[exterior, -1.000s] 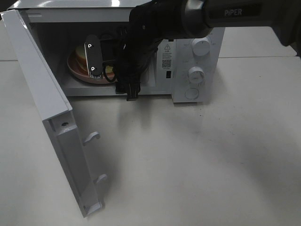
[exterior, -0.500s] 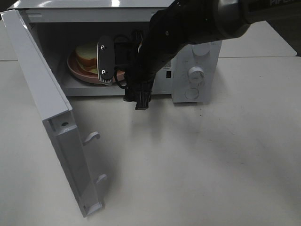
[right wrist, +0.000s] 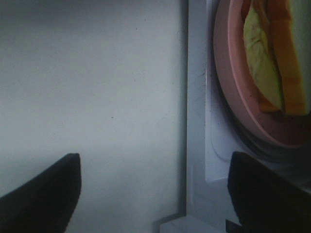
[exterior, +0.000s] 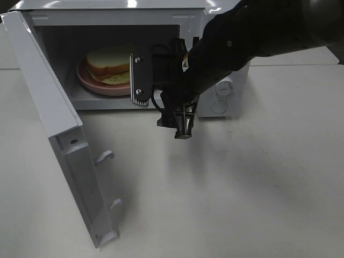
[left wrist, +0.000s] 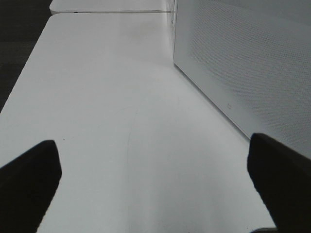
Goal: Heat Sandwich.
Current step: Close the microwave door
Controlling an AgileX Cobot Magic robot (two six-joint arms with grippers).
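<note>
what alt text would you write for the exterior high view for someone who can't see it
A sandwich of thick white bread with yellow-green filling sits on a round pink plate inside a white microwave oven whose door stands wide open. The robot's black right hand, open and holding nothing, hovers at the opening above a pale table.

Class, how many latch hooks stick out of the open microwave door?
2. The upper hook sits partway down the door's inner edge. The lower hook is below it, nearer the door's bottom corner. None appears hidden.
</note>
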